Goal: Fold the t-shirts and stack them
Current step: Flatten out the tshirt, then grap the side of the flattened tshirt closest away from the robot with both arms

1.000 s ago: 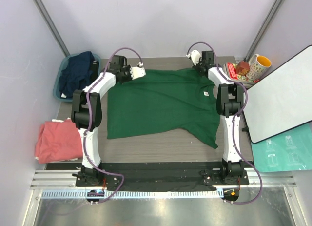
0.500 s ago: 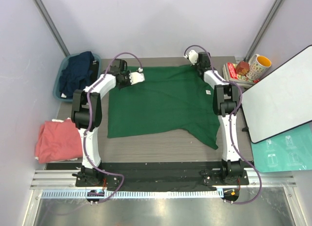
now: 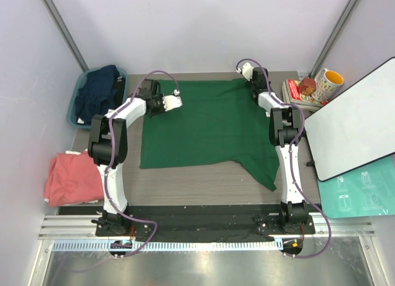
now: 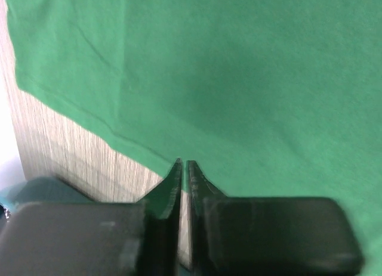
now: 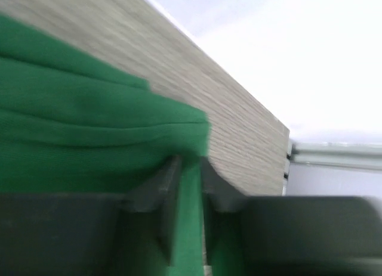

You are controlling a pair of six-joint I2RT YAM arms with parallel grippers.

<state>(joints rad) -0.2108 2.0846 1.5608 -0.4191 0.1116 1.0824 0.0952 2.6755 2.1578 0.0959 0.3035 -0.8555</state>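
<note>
A dark green t-shirt [image 3: 210,125] lies spread across the middle of the table [image 3: 203,184]. Its neck label shows only partly. One corner trails toward the front right. My left gripper [image 3: 162,107] is nearly shut just above the shirt's left hem; it also shows in the left wrist view [image 4: 184,163], empty over the edge of the green cloth [image 4: 239,79]. My right gripper [image 3: 252,80] is slightly open at the shirt's far right corner, with green cloth [image 5: 77,139] between the jaws in the right wrist view [image 5: 190,160]. A salmon-pink t-shirt [image 3: 73,178] lies at the left. A navy t-shirt [image 3: 99,91] sits in the tub.
The teal tub [image 3: 73,116] stands at the back left. A whiteboard [image 3: 358,128] leans at the right over a teal sheet [image 3: 364,196]. A mug [image 3: 329,82] and a small stack of books [image 3: 296,88] stand at the back right corner.
My left gripper has moved slightly nearer. The shirt's left edge has shifted right, its far edge now runs straight, and the white label now shows only partly.
</note>
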